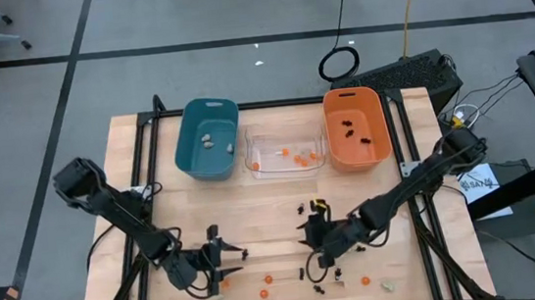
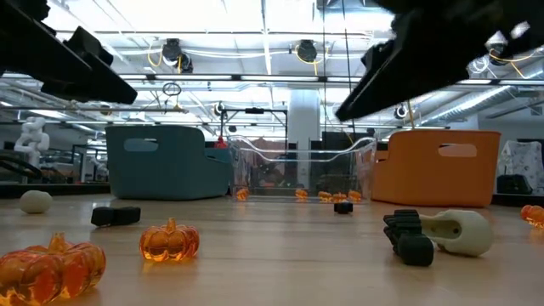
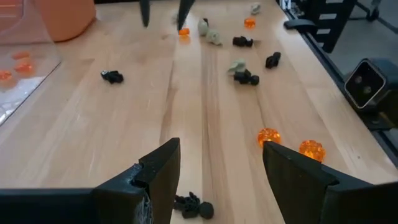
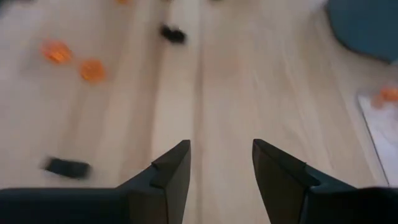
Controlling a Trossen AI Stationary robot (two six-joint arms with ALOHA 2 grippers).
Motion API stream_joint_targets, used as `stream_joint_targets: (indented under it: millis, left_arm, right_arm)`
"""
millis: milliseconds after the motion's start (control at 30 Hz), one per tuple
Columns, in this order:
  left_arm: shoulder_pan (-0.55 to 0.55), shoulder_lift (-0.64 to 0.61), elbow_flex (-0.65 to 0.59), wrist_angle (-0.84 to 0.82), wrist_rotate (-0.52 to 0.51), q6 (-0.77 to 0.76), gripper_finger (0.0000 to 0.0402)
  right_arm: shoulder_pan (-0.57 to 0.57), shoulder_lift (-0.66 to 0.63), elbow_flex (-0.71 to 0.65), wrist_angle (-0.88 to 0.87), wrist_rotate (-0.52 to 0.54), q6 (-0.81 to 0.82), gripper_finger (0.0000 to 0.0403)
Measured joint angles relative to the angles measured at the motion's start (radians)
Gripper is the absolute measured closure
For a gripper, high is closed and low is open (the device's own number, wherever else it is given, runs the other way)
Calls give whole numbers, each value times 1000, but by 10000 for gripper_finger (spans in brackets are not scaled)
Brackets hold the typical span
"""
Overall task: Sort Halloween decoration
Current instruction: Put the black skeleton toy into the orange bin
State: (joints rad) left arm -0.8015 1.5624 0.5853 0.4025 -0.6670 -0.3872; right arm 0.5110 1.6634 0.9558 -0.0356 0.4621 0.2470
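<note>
Two grippers hover low over your table's front half: the left gripper (image 3: 217,177) with fingers spread wide, the right gripper (image 4: 221,168) with fingers apart, both empty. Your trinkets (image 3: 242,74) lie scattered near the front edge; others sit in the bins (image 1: 210,141) at the back edge.

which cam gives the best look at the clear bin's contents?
High view: it looks straight down into the clear bin, showing several small orange pieces inside. Low view shows them only through its wall, side-on. Left wrist catches one corner; right wrist only a blurred edge.
</note>
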Motion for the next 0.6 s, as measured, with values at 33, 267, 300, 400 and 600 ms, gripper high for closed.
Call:
stream_joint_targets:
  millis: [33,267,300,400,600]
  left_arm:
    - [0,6,5,0,0,0,174]
    - [7,11,8,1,-41,0,174]
    - [8,11,8,1,-43,0,174]
    - [14,11,8,0,-55,2,174]
    - [28,11,8,-2,-62,4,174]
  right_arm:
    - [1,14,0,-12,13,3,248]
    - [-42,85,1,-37,97,107,240]
    - [-47,98,1,-51,99,121,239]
    - [-53,135,-1,-69,97,138,239]
    - [-66,157,0,-93,199,281,239]
